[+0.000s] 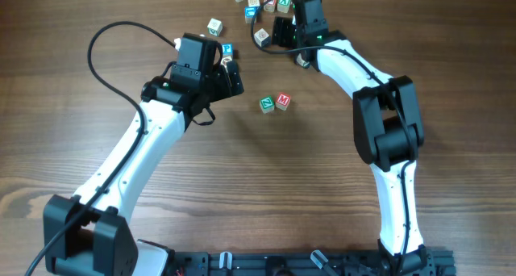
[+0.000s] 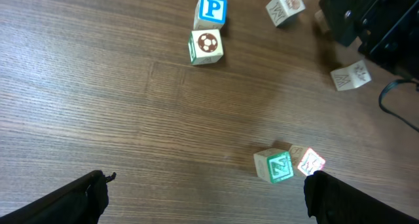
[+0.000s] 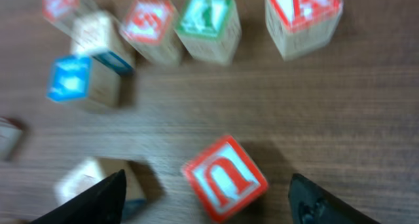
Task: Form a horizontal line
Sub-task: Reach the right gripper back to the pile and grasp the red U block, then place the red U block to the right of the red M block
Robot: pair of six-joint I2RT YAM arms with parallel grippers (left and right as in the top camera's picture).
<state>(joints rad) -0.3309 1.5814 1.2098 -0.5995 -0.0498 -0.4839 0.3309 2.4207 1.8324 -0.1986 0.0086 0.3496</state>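
At mid-table (image 1: 242, 187), the green "N" cube (image 2: 275, 166) and red "M" cube (image 2: 310, 161) sit just beside each other; your left hand (image 2: 209, 178) hovers near them, spread wide, holding nothing; farther back, your right hand (image 3: 207, 175) is wide too, the red arch-letter cube (image 3: 224, 177) tilted between its fingers, untouched.
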